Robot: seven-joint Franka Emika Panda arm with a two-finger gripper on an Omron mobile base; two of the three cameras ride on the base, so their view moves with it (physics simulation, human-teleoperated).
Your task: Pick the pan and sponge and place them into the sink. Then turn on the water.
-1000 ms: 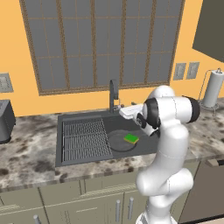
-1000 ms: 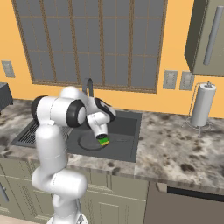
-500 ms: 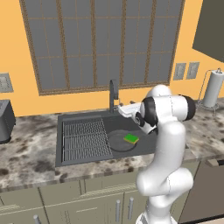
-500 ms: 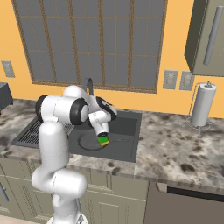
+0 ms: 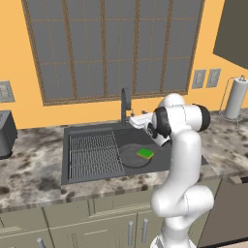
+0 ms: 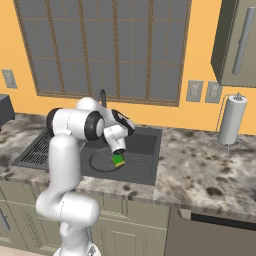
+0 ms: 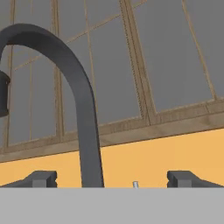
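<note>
- Tool [image 7: 111, 179]: released, jaws fully spread, holding nothing, just in front of the faucet [image 7: 83, 118].
- Sponge [image 5: 145, 154] lies on the pan [image 5: 130, 157], inside the sink [image 5: 87, 131], right of the faucet's base.

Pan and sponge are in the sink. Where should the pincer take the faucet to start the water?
I'd come from the front, as the open pincer already faces it, and work low on the faucet, near its base. Its upright stem is slim enough to pass between the fingers; the arched spout gives nothing to turn. A separate thin handle is visible just right of the stem.
</note>
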